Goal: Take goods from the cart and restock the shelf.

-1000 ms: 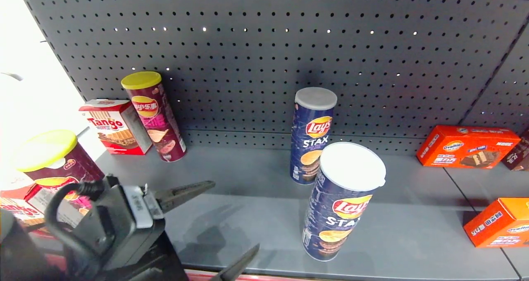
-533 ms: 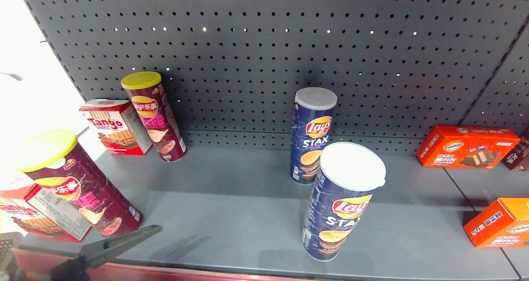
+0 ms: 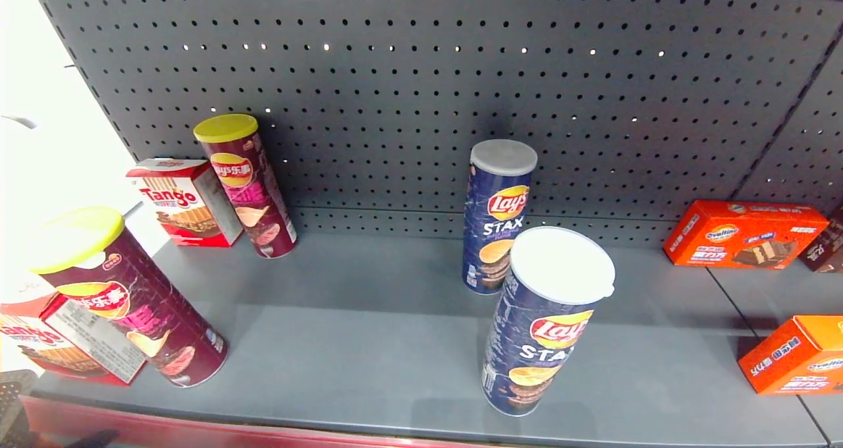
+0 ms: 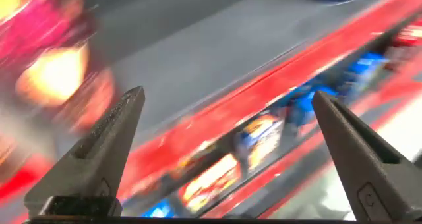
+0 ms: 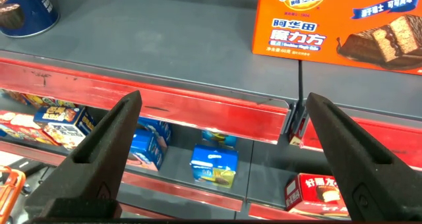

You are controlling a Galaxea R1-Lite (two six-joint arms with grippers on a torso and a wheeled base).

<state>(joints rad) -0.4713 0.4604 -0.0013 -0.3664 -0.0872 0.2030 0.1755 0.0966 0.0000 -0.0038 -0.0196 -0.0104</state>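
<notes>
One second had sufficed for the left gripper [image 4: 227, 95] to back off the shelf [image 3: 369, 342] — jaws spread wide, nothing held — leaving the yellow-lidded maroon can [image 3: 125, 296] standing at its front left corner, so another trip to the cart probably came next.

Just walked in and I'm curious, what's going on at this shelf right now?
A two-armed robot is restocking the grey metal shelf. Both the left gripper and right gripper are open and empty, out by its red front edge. Two blue cylindrical chip cans and two maroon yellow-lidded cans stand on it.
</notes>
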